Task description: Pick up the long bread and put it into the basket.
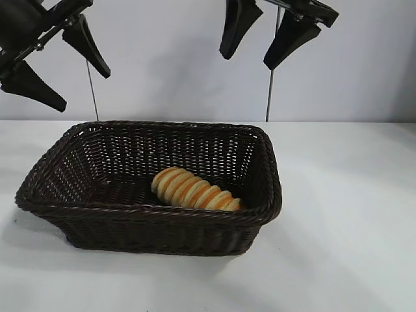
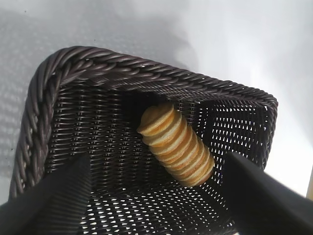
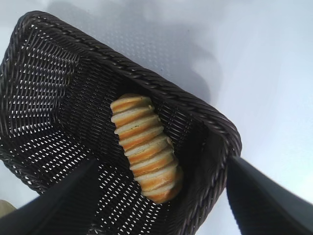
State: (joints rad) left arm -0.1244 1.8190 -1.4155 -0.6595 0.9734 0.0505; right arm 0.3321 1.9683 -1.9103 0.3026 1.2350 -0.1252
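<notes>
The long bread (image 1: 194, 190), golden with orange-brown stripes, lies on the floor of the dark brown wicker basket (image 1: 97, 211), toward its front right corner. It also shows in the left wrist view (image 2: 176, 144) and in the right wrist view (image 3: 145, 147), inside the basket (image 2: 41, 112) (image 3: 215, 122). My left gripper (image 1: 62, 65) hangs open and empty high above the basket's left end. My right gripper (image 1: 257, 49) hangs open and empty high above the basket's back right. Neither touches the bread.
The basket stands on a white table (image 1: 351, 227) in front of a pale wall. Two thin vertical rods (image 1: 92, 88) (image 1: 269, 91) rise behind the basket.
</notes>
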